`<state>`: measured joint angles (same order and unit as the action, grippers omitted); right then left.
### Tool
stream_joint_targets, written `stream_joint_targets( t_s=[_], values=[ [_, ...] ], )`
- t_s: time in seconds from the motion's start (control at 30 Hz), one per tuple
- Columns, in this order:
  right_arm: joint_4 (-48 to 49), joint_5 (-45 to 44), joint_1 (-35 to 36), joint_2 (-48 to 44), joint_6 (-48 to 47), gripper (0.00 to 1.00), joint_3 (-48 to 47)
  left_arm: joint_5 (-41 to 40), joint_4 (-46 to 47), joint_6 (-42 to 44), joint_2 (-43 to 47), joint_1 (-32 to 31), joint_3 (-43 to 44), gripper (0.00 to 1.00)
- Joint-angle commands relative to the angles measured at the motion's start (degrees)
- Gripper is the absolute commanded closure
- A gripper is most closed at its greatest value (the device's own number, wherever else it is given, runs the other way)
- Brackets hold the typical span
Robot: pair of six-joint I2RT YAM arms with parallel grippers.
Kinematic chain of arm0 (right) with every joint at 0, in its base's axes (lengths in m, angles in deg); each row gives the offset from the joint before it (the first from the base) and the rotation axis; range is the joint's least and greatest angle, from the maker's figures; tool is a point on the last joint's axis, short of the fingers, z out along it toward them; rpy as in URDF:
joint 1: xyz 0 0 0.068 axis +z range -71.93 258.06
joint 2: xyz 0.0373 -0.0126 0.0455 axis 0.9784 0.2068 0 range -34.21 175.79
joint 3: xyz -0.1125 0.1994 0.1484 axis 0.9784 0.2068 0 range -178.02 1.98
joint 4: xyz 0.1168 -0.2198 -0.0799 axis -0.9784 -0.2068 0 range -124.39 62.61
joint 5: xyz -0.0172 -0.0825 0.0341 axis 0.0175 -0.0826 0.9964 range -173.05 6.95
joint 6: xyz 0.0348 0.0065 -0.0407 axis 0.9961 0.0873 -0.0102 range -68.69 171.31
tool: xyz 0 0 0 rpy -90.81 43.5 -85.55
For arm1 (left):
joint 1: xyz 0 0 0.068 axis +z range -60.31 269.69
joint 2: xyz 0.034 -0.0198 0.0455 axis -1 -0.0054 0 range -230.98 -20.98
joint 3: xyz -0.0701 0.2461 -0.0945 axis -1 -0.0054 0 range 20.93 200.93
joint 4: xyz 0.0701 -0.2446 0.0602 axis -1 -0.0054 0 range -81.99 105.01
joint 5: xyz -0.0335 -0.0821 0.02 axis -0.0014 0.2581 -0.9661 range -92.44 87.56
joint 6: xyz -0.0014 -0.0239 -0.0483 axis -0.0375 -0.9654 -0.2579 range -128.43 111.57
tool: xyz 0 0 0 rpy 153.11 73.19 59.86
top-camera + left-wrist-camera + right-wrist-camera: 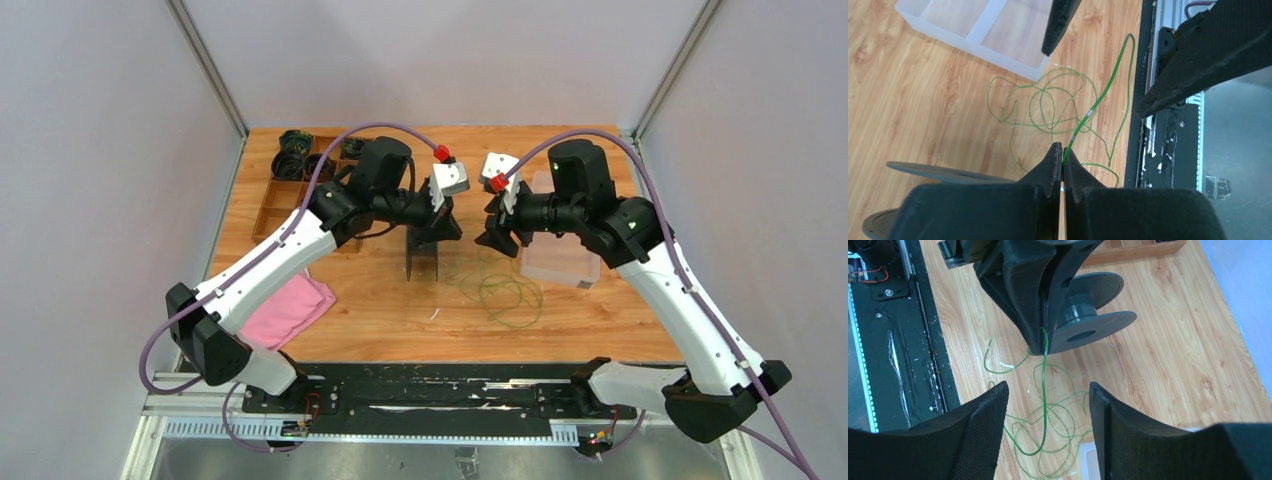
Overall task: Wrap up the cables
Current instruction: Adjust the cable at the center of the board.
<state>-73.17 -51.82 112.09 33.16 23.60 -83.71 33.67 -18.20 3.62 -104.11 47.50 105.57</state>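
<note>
The thin green wire (505, 295) lies in loose loops on the wooden table, right of centre. My left gripper (1063, 149) is shut on one strand of it (1103, 95), which runs out from the fingertips and curves down to the loops. A dark grey spool (1088, 320) sits on the table just under the left gripper (446, 230). My right gripper (1048, 386) is open and empty, facing the left one (1040, 347) from close by. In the right wrist view the held strand (1045, 370) hangs between them. The right gripper also shows in the top view (496, 237).
A clear plastic box (560, 260) stands under the right arm, next to the loops. A wooden tray (290, 185) with several dark spools is at the back left. A pink cloth (285, 310) lies front left. The black rail (430, 385) runs along the near edge.
</note>
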Motion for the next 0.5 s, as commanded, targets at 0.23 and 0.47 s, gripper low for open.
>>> stream_joint_targets(
  t_s=[0.23,0.47],
  values=[
    [4.52,3.14,0.52,2.77,5.88,0.58,-2.08,2.25,1.44,-0.78,1.88,-1.07,-1.27,1.0],
    [5.29,4.88,0.52,3.59,7.08,0.65,-2.32,2.13,2.26,-0.65,3.13,-1.05,-2.71,1.0]
  ],
)
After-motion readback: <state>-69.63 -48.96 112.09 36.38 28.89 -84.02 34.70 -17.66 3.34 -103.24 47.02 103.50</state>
